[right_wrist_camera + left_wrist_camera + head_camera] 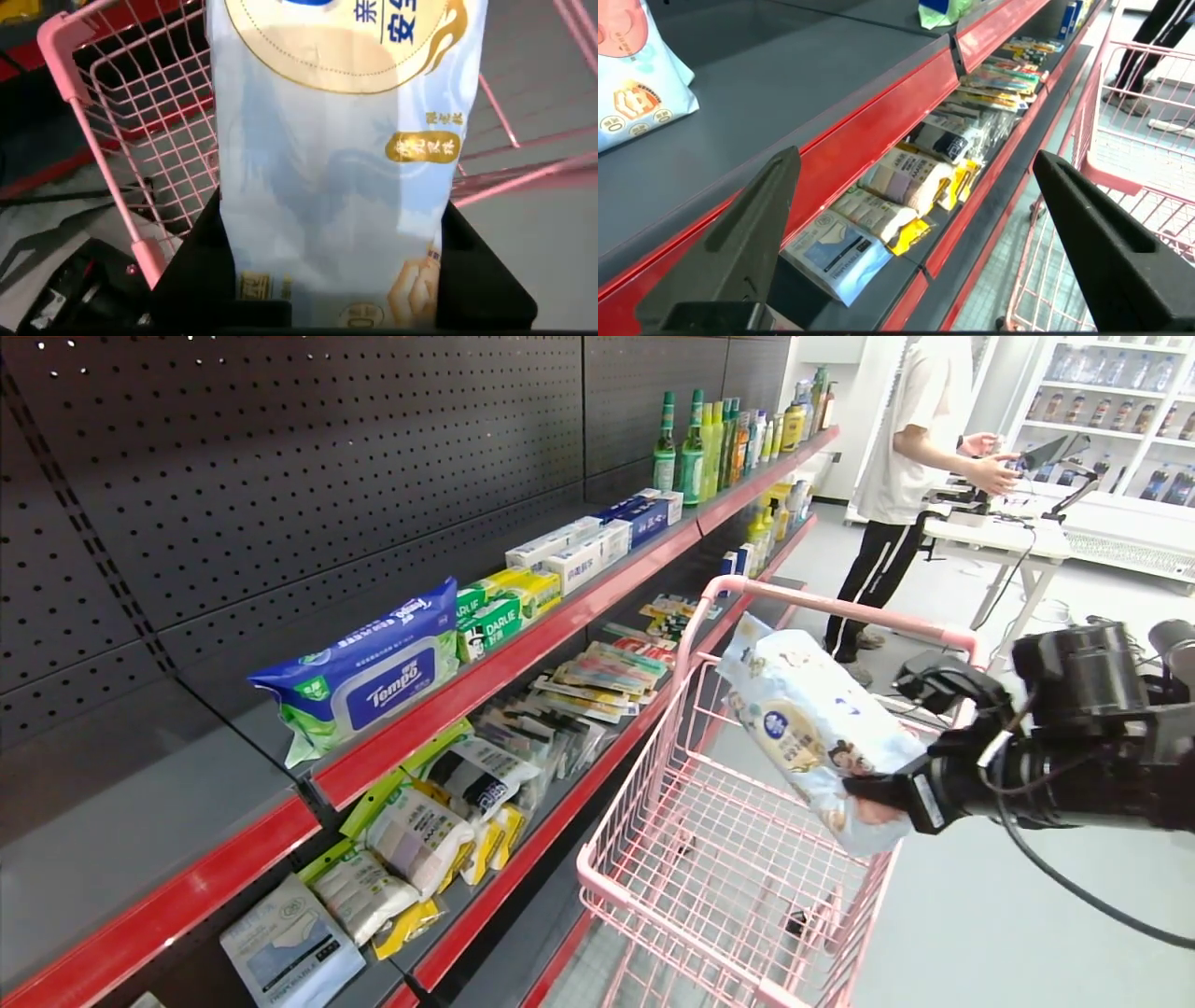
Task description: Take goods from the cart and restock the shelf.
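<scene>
Aloft, glossy pillowy pack (810, 728) over wire cart (822, 604)

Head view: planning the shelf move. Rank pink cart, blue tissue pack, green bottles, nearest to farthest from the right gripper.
1. Pink cart, directly below.
2. Blue tissue pack, upper shelf, on the left.
3. Green bottles, far along that shelf.
</scene>
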You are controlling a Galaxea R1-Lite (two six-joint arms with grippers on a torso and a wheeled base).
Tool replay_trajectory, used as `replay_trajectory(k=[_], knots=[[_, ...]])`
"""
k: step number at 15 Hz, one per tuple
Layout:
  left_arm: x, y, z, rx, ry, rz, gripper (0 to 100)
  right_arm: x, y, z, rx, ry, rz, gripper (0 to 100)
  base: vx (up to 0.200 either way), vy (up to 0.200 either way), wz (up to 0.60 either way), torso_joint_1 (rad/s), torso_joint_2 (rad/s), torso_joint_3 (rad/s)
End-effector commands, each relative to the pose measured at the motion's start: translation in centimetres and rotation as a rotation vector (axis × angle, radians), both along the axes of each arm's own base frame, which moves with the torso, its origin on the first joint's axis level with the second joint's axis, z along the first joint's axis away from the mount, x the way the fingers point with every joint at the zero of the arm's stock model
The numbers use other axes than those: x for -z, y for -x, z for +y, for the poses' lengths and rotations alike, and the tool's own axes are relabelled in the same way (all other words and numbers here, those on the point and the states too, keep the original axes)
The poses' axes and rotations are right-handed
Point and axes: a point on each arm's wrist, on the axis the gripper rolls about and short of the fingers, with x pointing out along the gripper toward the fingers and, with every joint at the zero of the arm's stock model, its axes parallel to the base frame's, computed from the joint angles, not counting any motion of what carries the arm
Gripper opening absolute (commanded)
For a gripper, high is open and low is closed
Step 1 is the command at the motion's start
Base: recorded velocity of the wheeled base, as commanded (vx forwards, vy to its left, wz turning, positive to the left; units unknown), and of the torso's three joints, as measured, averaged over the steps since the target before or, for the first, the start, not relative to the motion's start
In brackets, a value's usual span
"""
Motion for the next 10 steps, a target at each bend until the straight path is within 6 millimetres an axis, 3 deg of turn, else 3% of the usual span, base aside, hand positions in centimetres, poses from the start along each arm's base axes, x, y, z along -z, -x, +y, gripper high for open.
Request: replay_trajectory(k=[1, 4, 7, 10], knots=[[0.0, 0.0, 0.0, -0.001, 0.000, 0.001, 100, -5.3, 8.7, -2.0, 0.087, -0.032, -0.277, 0, 0.000, 0.000, 0.00, 0.000, 0.00, 0.000], [0.0, 0.0, 0.0, 0.000, 0.000, 0.001, 100, -7.1, 13.4, -3.5, 0.148, -0.039, -0.372, 0, 0.000, 0.000, 0.00, 0.000, 0.00, 0.000], [0.0, 0.0, 0.0, 0.002, 0.000, 0.001, 100, -6.9, 19.0, -4.1, 0.158, -0.042, -0.393, 0, 0.000, 0.000, 0.00, 0.000, 0.00, 0.000], [0.0, 0.0, 0.0, 0.002, 0.000, 0.000, 100, -5.8, 22.0, -4.5, 0.182, -0.030, -0.419, 0, 0.000, 0.000, 0.00, 0.000, 0.00, 0.000]])
